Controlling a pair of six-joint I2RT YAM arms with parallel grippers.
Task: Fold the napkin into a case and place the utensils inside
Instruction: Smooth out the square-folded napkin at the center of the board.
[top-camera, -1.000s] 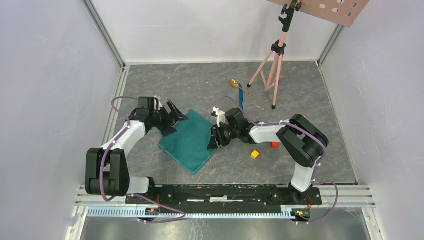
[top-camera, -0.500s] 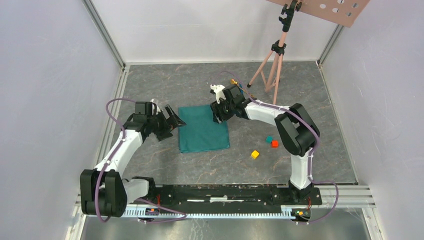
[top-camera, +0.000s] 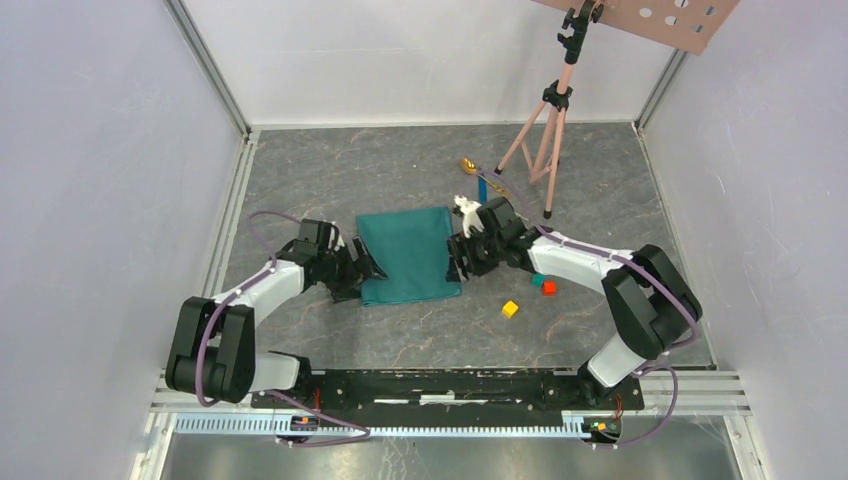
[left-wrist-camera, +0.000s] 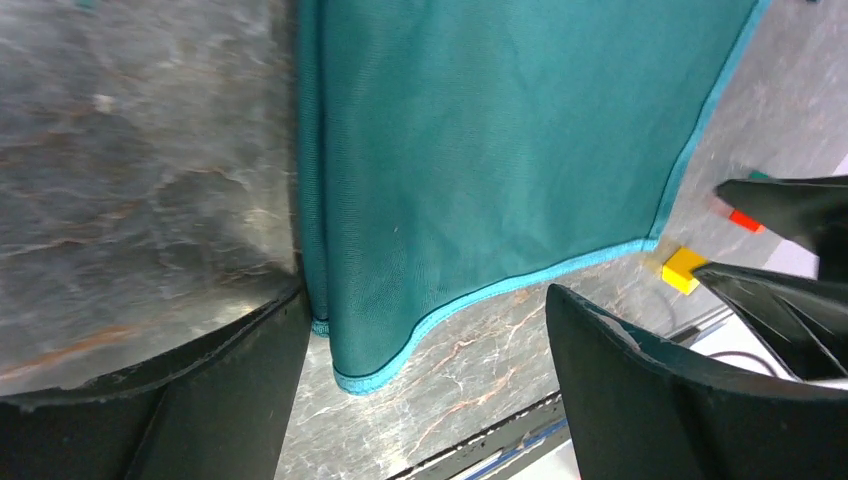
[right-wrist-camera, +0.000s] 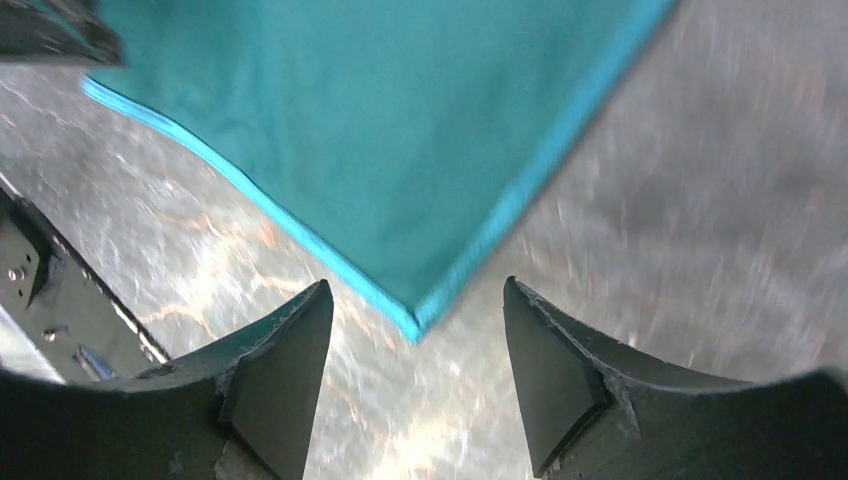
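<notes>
Left hand (left-wrist-camera: 428, 300) spread at the napkin (top-camera: 405, 255) corner — right hand (right-wrist-camera: 418, 285) spread too, its view motion-blurred

The teal-green napkin (top-camera: 408, 255) is lying flat as a rough rectangle, with its paler hem running along the near edge. The gold spoon (top-camera: 467, 165) and the blue plastic knife (top-camera: 481, 184) are lying close together just beyond its far right corner.

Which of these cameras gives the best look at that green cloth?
The top external view: only there is the whole napkin seen, lying flat on the table. The left wrist view is close up and cuts off part of it; the right wrist view catches a large part, but blurred.
</notes>
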